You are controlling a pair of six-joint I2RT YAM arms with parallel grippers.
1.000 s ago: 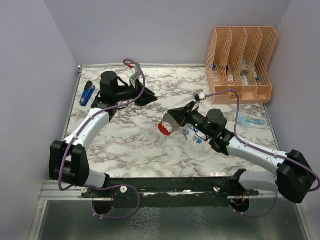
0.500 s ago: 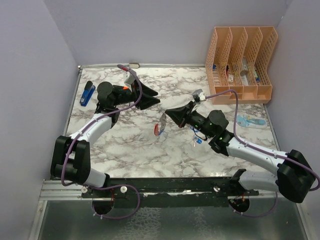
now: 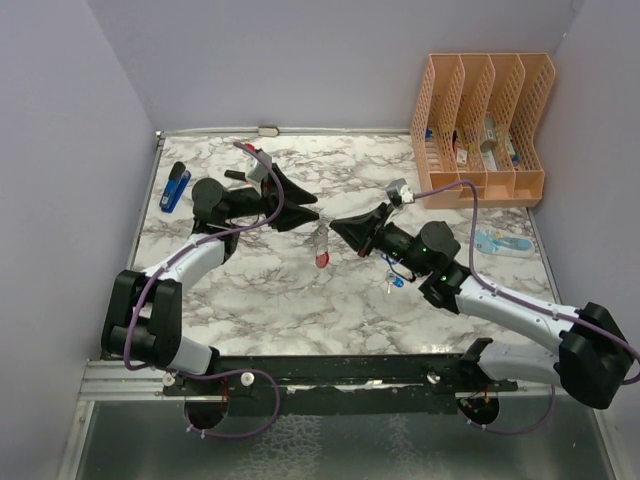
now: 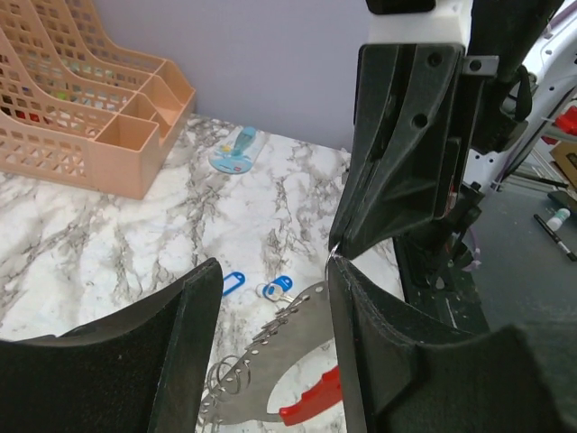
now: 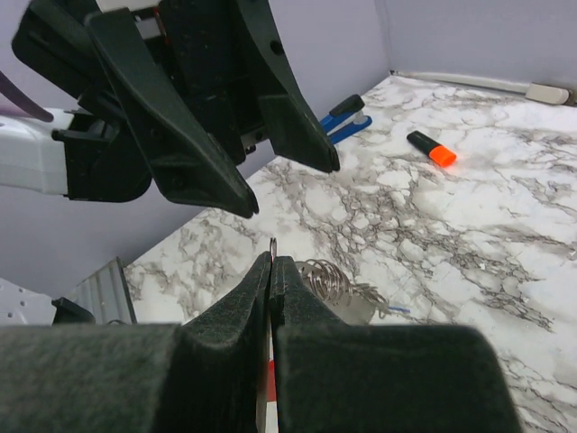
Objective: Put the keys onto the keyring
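Since one second ago the right arm has kept holding the keyring (image 3: 322,246) above the middle of the marble table (image 3: 250,300). It lay almost flat by the gripper then and now hangs edge-on. The left gripper (image 3: 314,207) has turned toward it and widened its fingers.

Nearest to the arm bases, the keys (image 3: 392,277) lie on the table under the right forearm, two blue heads close together, well apart from both grippers. Farther in, the right gripper (image 5: 272,262) has its fingers pressed together on the thin top edge of the keyring. The grey band, with some wire loops on it, goes down from the fingertips and the red curved part is lowest, above the table.

Just beyond, the left gripper faces the right one with its fingers spread and nothing between them. The keyring hangs just in front of its fingertips; I see no contact.

Behind are a black marker with orange cap (image 5: 431,149), a dark-blue stapler (image 3: 177,186) near the left edge, and an orange file organizer (image 3: 480,120) at the far right corner.
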